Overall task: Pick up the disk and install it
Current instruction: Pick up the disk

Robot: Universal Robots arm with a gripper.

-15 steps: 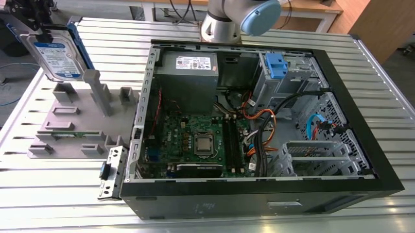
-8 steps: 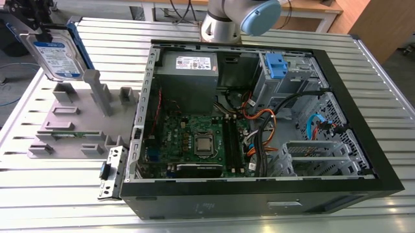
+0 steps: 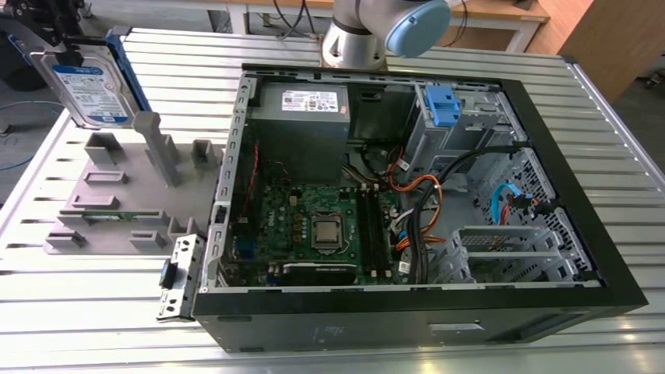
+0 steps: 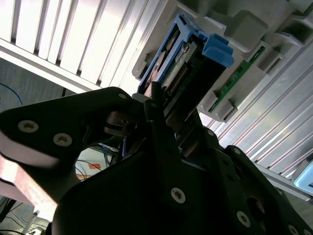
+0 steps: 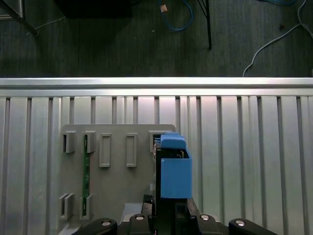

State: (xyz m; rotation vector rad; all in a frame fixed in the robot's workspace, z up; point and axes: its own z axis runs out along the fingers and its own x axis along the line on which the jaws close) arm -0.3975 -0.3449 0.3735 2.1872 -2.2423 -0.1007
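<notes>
The claw [image 3: 62,47] is clamped on the disk [image 3: 92,87]. It grips the disk by its upper edge, so the disk hangs upright with its label towards the exterior camera. The disk is over the far end of the grey holder plate [image 3: 114,199], at the exterior view's left. The open computer case [image 3: 416,319] lies well apart, on the exterior view's right of the slatted worktop [image 3: 592,117]. A blue latch [image 3: 441,105] shows in its far drive bay.

The step in hand looks to be the carry from the holder to the case. To do it well, I judge the disk should keep clear of the holder on the way. The holder's upright posts [image 3: 156,152] stand just beside it, and a low sideways move could catch the blue carrier frame [image 3: 121,66]. The grip sits on a narrow edge, so a slow, level motion would guard against the disk swinging or slipping between the fingers [image 4: 159,127].

How far the disk's lower edge is above its slot cannot be told. In the exterior view the bottom corner merges with the posts, and in the first wrist view the disk [image 5: 174,169] itself covers the slot beneath. In the second wrist view the claw's own dark body hides how deep the fingers reach. The bay inside the case is partly screened by cables [image 3: 421,187] and the case wall
</notes>
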